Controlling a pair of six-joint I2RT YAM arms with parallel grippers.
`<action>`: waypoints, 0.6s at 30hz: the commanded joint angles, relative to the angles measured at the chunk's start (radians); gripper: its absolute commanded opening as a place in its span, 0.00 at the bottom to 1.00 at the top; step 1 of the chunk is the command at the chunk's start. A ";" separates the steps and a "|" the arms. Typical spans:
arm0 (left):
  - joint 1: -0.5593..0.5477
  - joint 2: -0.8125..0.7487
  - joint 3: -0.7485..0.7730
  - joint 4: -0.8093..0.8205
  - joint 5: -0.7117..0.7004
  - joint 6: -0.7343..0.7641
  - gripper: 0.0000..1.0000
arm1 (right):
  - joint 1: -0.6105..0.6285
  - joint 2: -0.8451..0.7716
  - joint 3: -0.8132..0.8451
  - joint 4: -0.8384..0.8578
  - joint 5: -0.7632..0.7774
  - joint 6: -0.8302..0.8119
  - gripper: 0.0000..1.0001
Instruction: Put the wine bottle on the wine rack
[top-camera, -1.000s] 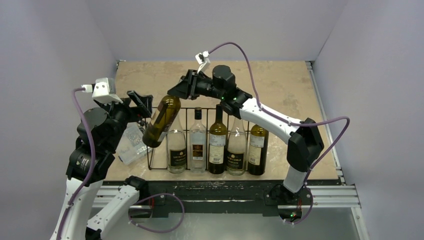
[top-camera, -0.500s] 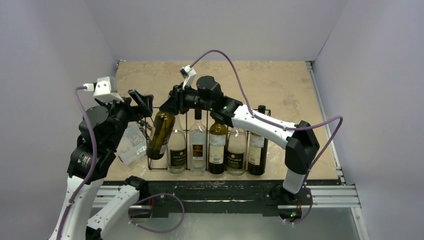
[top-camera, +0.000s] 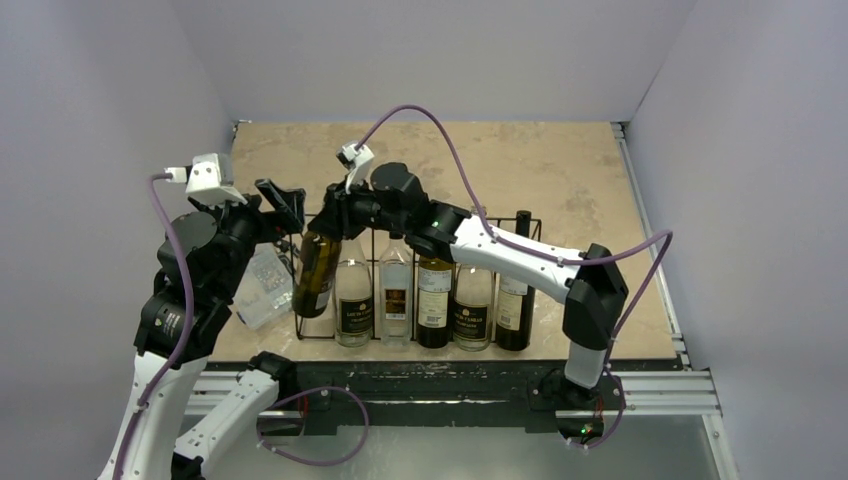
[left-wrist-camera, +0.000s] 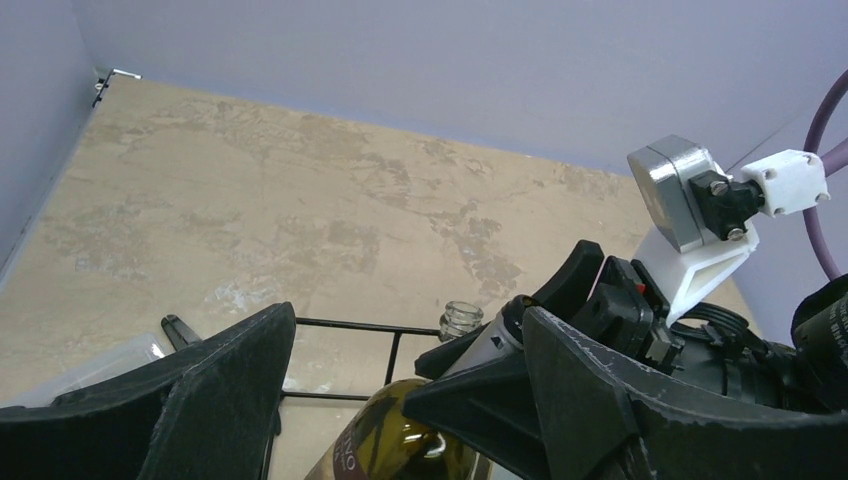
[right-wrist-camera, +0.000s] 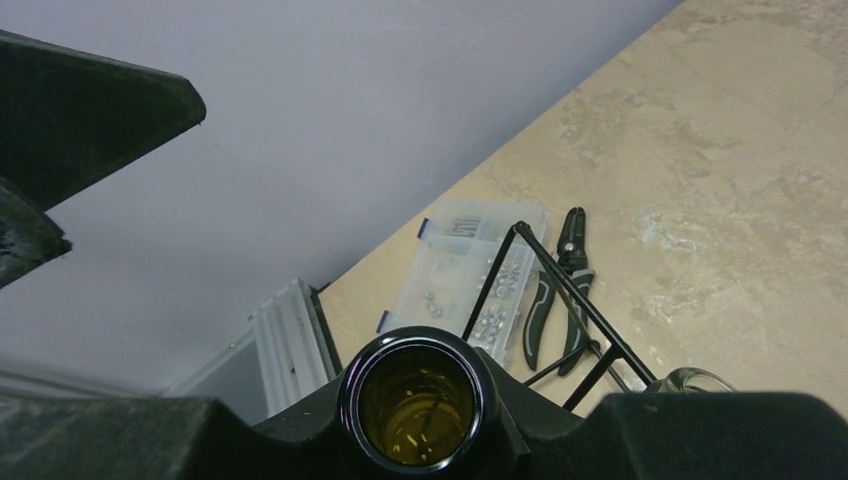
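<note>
The bottle (top-camera: 316, 272) is seen at the 9 o'clock end of the rack (left-wrist-camera: 350, 324), partly lowered into the last free slot. It is tilted, its neck leaning toward 1 o'clock. Whether its base has reached the rack floor cannot be told. It is held by the neck in the right tool (top-camera: 335, 215), whose fingers are closed just under the open mouth.

The bottle is judged to be of stiff, smooth glass, fairly heavy, slippery and breakable. The neck below the lip is thought the safest hold, since the lip would check any slide. Knocks against the wires or the neighbouring glass are to be avoided.

Five other bottles (top-camera: 397, 285) stand upright in the rack toward 3 o'clock. The left tool (top-camera: 284, 207) is spread wide, empty, at 9 o'clock of the neck. On the table (top-camera: 560, 170), a clear box (top-camera: 262, 290) and pliers (right-wrist-camera: 572, 235) lie beside the rack's 9 o'clock end.
</note>
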 joint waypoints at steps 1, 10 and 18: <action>-0.002 -0.007 0.003 0.034 -0.009 -0.005 0.83 | 0.024 0.008 0.083 0.014 0.089 -0.083 0.00; -0.002 0.009 0.000 0.035 -0.013 -0.004 0.83 | 0.067 0.053 0.066 0.016 0.089 -0.092 0.00; -0.002 0.008 0.005 0.028 -0.034 0.004 0.83 | 0.094 0.109 0.082 -0.022 0.141 -0.116 0.00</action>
